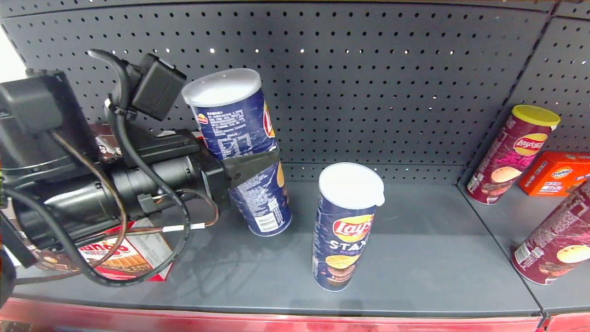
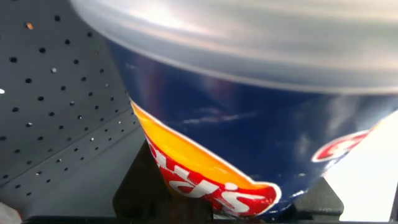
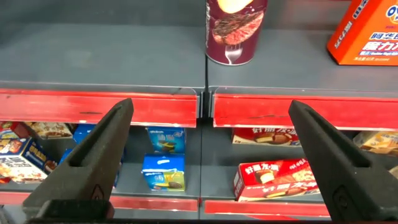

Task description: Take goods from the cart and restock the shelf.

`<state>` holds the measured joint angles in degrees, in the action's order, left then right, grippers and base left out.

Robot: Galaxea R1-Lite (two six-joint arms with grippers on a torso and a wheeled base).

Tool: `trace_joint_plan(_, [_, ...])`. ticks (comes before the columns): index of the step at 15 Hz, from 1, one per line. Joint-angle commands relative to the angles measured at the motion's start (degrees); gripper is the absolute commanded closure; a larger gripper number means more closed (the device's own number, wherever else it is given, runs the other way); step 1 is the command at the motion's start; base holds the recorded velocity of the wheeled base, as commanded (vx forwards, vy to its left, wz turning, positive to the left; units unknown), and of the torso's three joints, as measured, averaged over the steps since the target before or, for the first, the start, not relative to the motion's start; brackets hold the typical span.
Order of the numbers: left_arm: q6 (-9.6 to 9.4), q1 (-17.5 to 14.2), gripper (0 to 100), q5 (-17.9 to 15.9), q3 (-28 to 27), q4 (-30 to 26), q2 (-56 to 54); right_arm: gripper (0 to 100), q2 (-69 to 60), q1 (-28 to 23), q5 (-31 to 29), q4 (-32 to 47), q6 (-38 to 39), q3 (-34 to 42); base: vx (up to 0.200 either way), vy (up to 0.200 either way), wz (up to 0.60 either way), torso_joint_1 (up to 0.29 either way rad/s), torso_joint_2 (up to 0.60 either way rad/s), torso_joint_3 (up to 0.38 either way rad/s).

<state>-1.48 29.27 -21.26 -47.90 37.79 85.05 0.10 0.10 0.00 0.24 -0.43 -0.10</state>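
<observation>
Left end effector (image 1: 256, 167) clasps 1 tilted chip can (image 1: 230, 121) at the shelf (image 1: 415, 258); right end effector (image 3: 211, 107) gapes. Levelling before release should prevent toppling.

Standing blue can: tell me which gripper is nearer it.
Left. The left gripper holds the tilted can right beside the standing can; the right gripper hangs open before the shelf edge, by a maroon can.
</observation>
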Motion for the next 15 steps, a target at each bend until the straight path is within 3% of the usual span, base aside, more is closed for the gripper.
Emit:
trace_joint_plan(1, [-0.02,0.44,100,-0.10,-1.59,0.00,3.45,0,-0.10,-0.01,0.00,0.02,-0.01,0.01,0.000,0.000,0.00,0.000,0.00,0.000])
trace_joint_plan(6, [-0.28,0.09,100,0.17,-6.95,-0.09,11.54,0,-0.10,0.08,0.00,0.02,-0.01,0.01,0.000,0.000,0.00,0.000,0.00,0.000])
trace_joint_plan(9, [-0.72,-0.09,100,0.52,-14.24,-9.58,15.41,0,-0.10,-0.01,-0.09,0.02,-0.01,0.01,0.000,0.000,0.00,0.000,0.00,0.000])
trace_joint_plan(10, [-1.78,-0.18,100,0.61,-18.20,-12.39,17.78,0,-0.10,0.08,0.00,0.02,-0.01,0.01,0.000,0.000,0.00,0.000,0.00,0.000])
trace_joint_plan(12, [-2.13,0.00,100,0.69,-22.94,-12.57,20.68,0,-0.10,0.08,0.00,0.02,-0.01,0.01,0.000,0.000,0.00,0.000,0.00,0.000])
trace_joint_plan(13, [-3.27,0.00,100,0.69,-24.70,-12.65,22.17,0,-0.10,0.08,0.00,0.02,-0.01,0.01,0.000,0.000,0.00,0.000,0.00,0.000])
trace_joint_plan(15, [-3.71,0.26,100,0.69,-26.19,-12.74,23.93,0,-0.10,-0.01,0.00,0.02,-0.01,0.01,0.000,0.000,0.00,0.000,0.00,0.000])
